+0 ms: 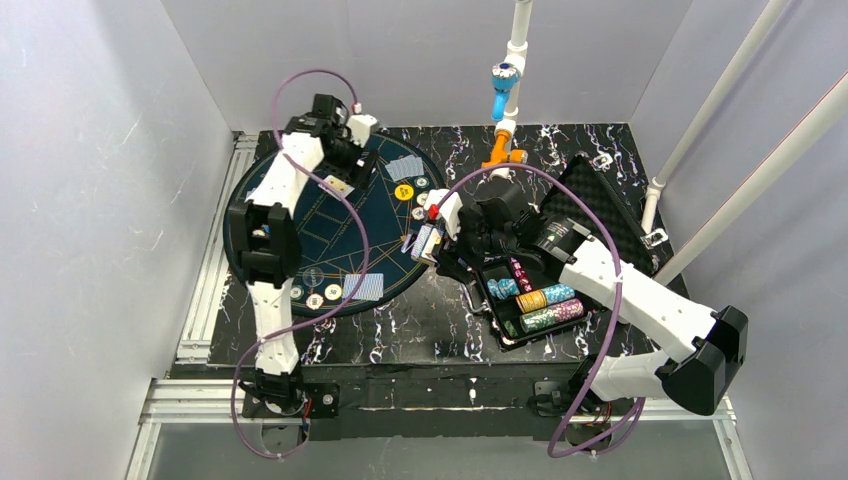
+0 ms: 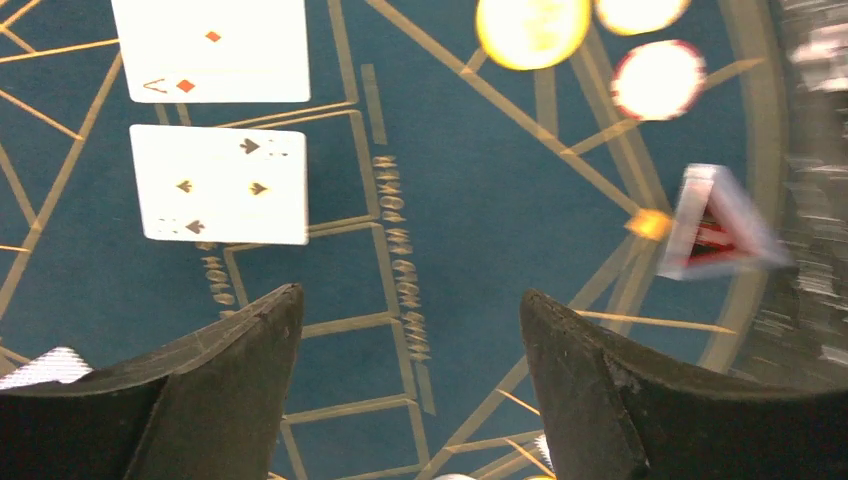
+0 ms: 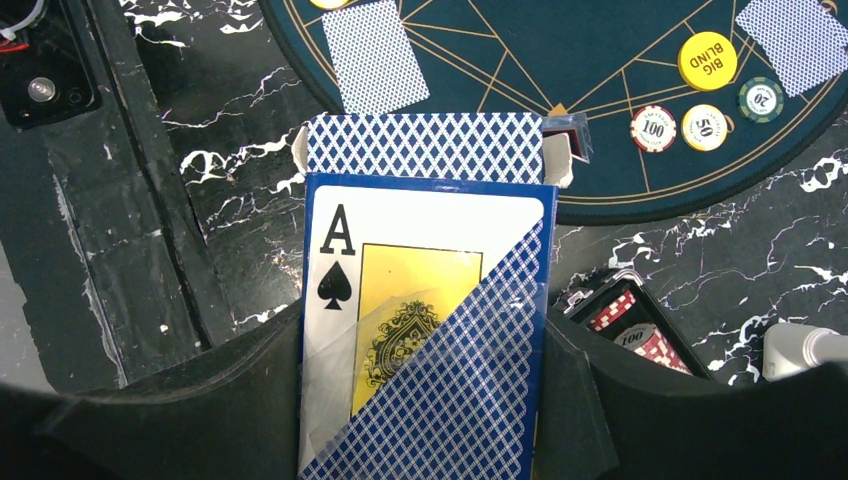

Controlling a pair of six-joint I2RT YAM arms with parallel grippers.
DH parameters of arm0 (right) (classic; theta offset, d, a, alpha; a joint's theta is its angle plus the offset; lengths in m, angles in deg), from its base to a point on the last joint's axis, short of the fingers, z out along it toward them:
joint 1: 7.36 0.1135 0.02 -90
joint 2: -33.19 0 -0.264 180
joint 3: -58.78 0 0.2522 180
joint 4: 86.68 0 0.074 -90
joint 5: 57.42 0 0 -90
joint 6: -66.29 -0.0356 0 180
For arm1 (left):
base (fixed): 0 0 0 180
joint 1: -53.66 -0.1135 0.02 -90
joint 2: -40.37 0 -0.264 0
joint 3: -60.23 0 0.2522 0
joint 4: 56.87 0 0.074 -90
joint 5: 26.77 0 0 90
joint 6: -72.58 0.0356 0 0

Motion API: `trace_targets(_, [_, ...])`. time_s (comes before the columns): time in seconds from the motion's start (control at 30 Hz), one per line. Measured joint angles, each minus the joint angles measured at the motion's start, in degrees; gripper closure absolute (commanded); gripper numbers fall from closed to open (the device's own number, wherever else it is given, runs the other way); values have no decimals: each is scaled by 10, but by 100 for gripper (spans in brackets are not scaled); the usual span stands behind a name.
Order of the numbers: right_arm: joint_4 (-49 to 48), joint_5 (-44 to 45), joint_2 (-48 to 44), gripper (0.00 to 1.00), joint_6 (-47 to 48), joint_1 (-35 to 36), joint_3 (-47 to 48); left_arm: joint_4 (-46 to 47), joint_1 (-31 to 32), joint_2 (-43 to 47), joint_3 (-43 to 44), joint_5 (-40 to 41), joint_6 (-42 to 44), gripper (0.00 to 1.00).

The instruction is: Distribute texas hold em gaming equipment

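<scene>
At the mat's (image 3: 600,40) near-right edge, the right claw (image 3: 425,345) pinches a card box (image 3: 430,250) by its sides. The box is upright, ace-of-spades panel toward the camera, with the blue-backed deck (image 3: 425,145) showing at its open top. I judge the step in hand to be dealing: the pack is presented beside the mat, ready for a card to be taken.

The left claw (image 2: 410,300) hangs spread and empty over the far side of the mat. Just beyond it lie two face-up cards (image 2: 220,185), one behind the other, with a yellow chip (image 2: 532,28) and a white, red-edged one (image 2: 657,78) further along. A blurred white-and-red object at the mat's rim I cannot identify.

Already on the mat:
- face-down cards (image 3: 370,55) near the box and another set (image 3: 795,40) further round
- a "BIG BLIND" disc (image 3: 707,60)
- chips marked 100 (image 3: 653,128), 50 (image 3: 704,127) and 20 (image 3: 760,98)

More chips lie in rows in the case (image 1: 605,190), which stands open on the bench (image 3: 230,200) under the right arm.

The next move probably calls for the left claw to cross to the box and nip the deck's exposed edge while the right holds steady. The cards look thin and slick, so more than one could slide out together.
</scene>
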Motion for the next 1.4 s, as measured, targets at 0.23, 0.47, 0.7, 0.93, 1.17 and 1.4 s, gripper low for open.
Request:
trace_targets(0.23, [-1, -12, 0, 99, 0, 0, 0, -36, -52, 191, -85, -263, -141, 14])
trace_targets(0.47, [-12, -30, 1, 99, 0, 1, 0, 44, -23, 386, -338, -465, -330, 15])
trace_targets(0.7, [-18, -40, 13, 99, 0, 14, 0, 73, 41, 430, -436, -508, -394, 22])
trace_targets(0.93, [-22, -41, 23, 99, 0, 27, 2, 99, 77, 447, -460, -507, -413, 33])
trace_targets(1.17, [-26, -41, 24, 99, 0, 28, 13, 86, 86, 447, -465, -483, -402, 44])
trace_targets(1.4, [-22, -38, 24, 99, 0, 28, 14, 54, 44, 446, -465, -503, -387, 49])
